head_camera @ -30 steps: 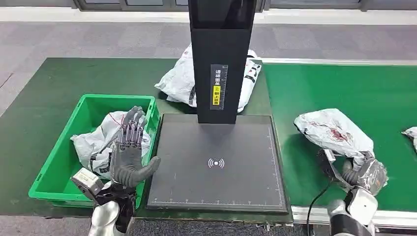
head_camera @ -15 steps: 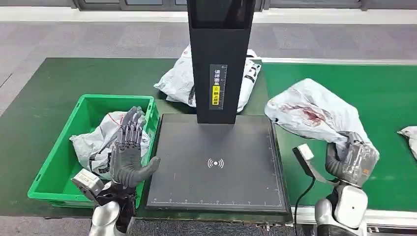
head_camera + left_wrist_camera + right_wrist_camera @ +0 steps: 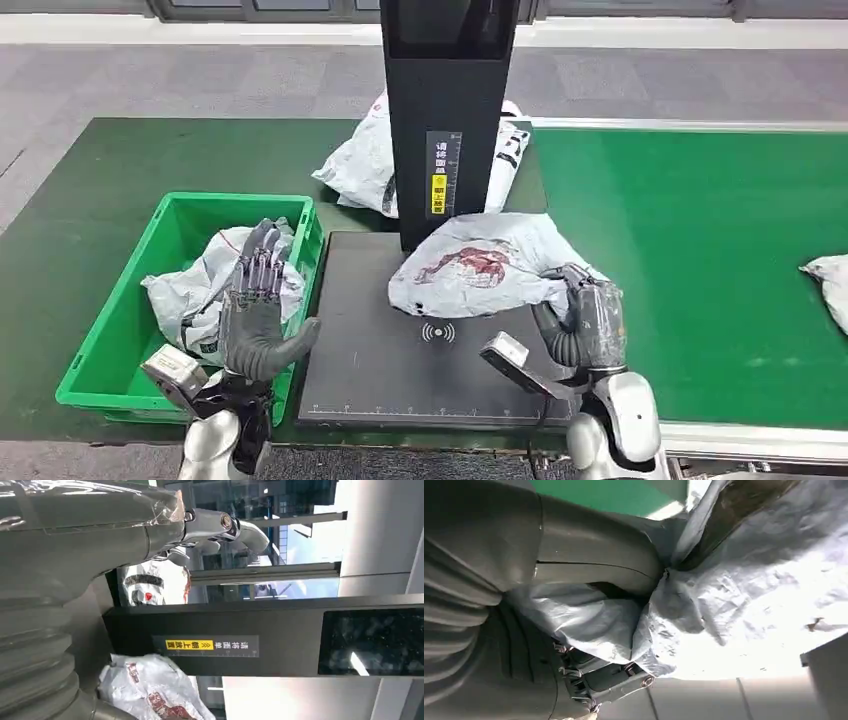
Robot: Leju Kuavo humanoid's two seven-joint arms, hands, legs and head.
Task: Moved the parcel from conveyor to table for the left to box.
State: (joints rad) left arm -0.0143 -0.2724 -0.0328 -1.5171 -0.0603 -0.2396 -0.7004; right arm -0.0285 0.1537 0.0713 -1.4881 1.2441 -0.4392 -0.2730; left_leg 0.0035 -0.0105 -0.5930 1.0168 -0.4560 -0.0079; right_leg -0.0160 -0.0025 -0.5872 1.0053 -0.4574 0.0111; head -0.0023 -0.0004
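While gripped, parcel (image 3: 478, 268) beside right robot hand (image 3: 585, 322)

Head view: bright, even overhead light, soft short shadows under the parcel (image 3: 478, 272) and beside the green bin (image 3: 120, 330), everything sharp. The scanner pad (image 3: 380, 370) shows a dull sheen. Left wrist view: strong backlight from windows behind the black scanner column (image 3: 260, 640), sky blown out, the near hand cover (image 3: 45, 605) soft and out of focus. Right wrist view: the grey plastic (image 3: 749, 595) goes white with glare, and the close hand cover lies dark and blurred.
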